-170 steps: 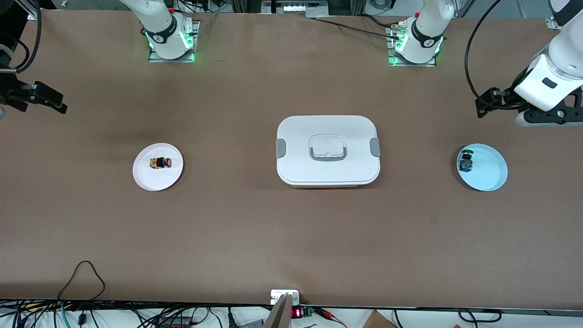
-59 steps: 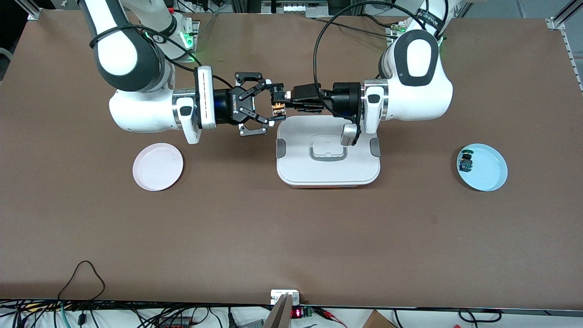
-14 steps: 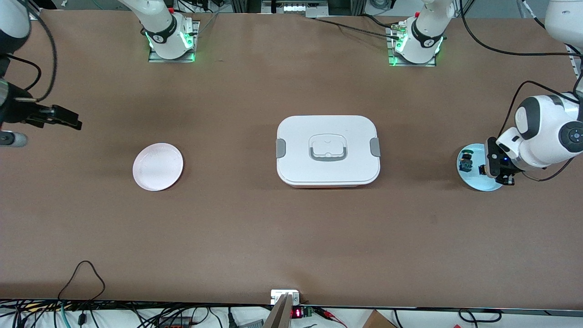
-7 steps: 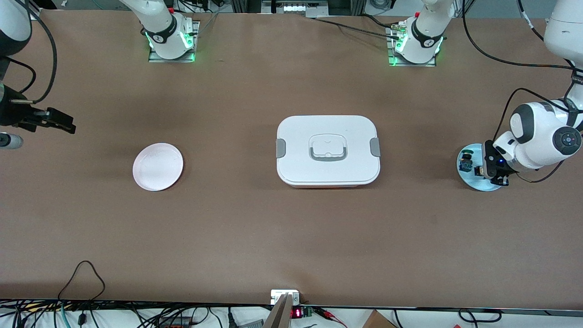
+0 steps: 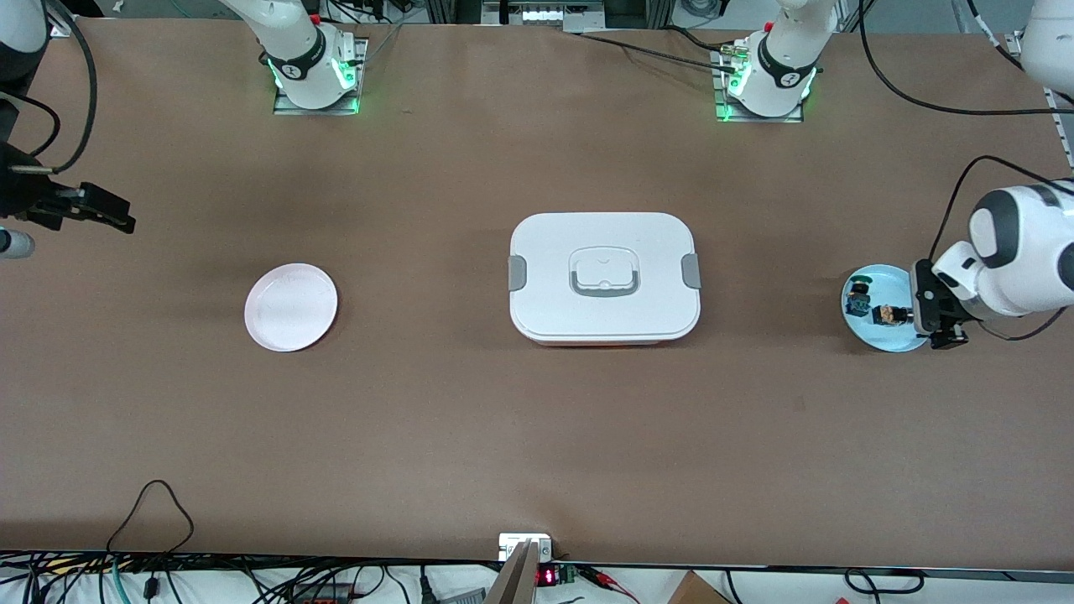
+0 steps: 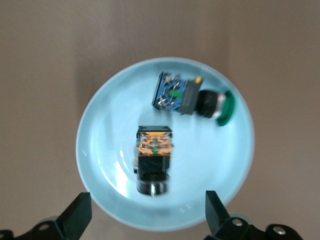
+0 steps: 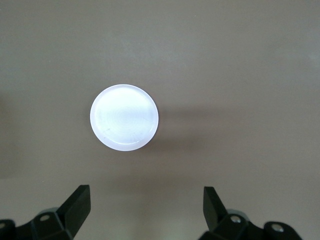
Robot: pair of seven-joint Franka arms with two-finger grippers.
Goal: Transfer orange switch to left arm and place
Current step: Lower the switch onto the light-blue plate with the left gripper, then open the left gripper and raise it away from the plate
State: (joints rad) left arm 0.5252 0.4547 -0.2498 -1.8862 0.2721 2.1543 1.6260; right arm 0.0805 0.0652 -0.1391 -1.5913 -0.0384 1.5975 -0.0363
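The orange switch (image 5: 888, 315) lies on its side on the light blue plate (image 5: 891, 337), beside the green-and-blue switch (image 5: 857, 295). In the left wrist view the orange switch (image 6: 154, 161) lies free on the plate (image 6: 107, 125). My left gripper (image 5: 933, 316) is open and empty, just above the plate's rim toward the left arm's end of the table; its own view (image 6: 146, 220) shows the jaws wide apart. My right gripper (image 5: 94, 207) is open and empty, up over the right arm's end of the table, and also shows in its own view (image 7: 145, 210). The white box (image 5: 604, 277) sits mid-table.
An empty pale pink plate (image 5: 290, 306) lies toward the right arm's end, also in the right wrist view (image 7: 124, 117). Cables and a small display (image 5: 545, 575) run along the table's edge nearest the front camera.
The left gripper has let go of the orange switch on the blue plate and drawn back toward the table's end. The right gripper has shifted slightly.
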